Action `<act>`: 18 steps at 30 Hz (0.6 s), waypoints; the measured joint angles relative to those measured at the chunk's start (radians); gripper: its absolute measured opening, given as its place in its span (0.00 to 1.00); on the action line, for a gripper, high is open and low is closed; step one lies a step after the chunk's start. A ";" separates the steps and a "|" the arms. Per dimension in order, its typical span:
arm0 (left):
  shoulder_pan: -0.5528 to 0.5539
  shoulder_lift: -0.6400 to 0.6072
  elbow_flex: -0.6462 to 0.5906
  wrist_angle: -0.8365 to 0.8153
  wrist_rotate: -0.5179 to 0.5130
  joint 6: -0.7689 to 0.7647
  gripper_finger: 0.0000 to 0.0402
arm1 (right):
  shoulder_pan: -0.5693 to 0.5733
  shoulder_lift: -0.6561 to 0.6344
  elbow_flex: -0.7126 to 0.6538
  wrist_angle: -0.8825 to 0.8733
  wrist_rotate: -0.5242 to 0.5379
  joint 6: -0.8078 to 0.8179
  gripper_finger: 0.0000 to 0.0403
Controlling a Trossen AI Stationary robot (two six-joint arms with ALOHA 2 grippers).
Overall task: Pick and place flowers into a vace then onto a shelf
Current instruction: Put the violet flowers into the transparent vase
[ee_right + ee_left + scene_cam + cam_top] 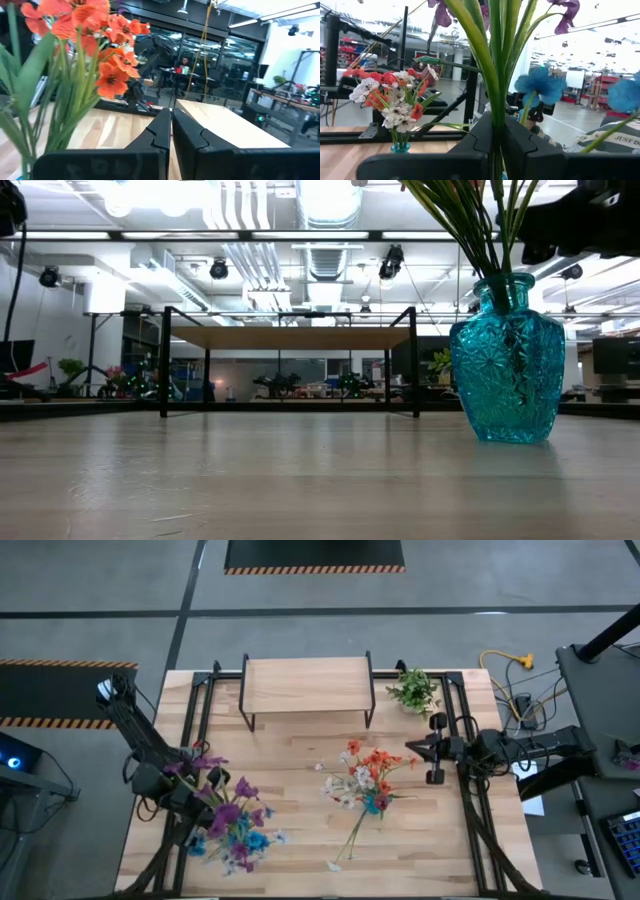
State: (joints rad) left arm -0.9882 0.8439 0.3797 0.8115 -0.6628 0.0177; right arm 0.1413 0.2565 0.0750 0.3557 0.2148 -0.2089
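A teal glass vase point(507, 360) stands on the table's middle with orange-red and white flowers point(365, 778) in it. More flowers, a bunch with purple and blue blooms point(232, 825), hang over the table's near left part, with my left gripper point(198, 800) shut on their green stems. My right gripper point(412, 752) hovers right of the vase, pointing toward it, shut and empty point(171, 131). The shelf point(306, 683), a light wood plank on thin black legs, stands at the far middle. My left gripper pinches several green stems point(495, 107) of the purple and blue bunch together between its two fingers point(481, 142). The stems cross the fingers and the blooms spread out beyond them. The bunch is lifted; no part of it shows on the table.
A small bushy green plant point(414, 690) stands at the far right, beside the shelf. Black frame rails point(470, 800) run along the table's left and right sides. Bare wood lies between the vase and the shelf and along the near edge.
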 joint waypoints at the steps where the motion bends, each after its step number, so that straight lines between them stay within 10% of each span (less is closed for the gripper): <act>1: 0.000 0.003 -0.008 0.013 0.000 0.000 0.01 | 0.000 0.000 0.000 0.000 0.009 0.000 0.02; 18: 0.000 0.035 -0.132 0.158 0.001 -0.011 0.01 | 0.000 0.000 0.000 0.000 0.024 0.000 0.02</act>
State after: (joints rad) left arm -0.9878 0.8793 0.2481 0.9699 -0.6613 0.0063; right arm 0.1413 0.2569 0.0750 0.3561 0.2390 -0.2092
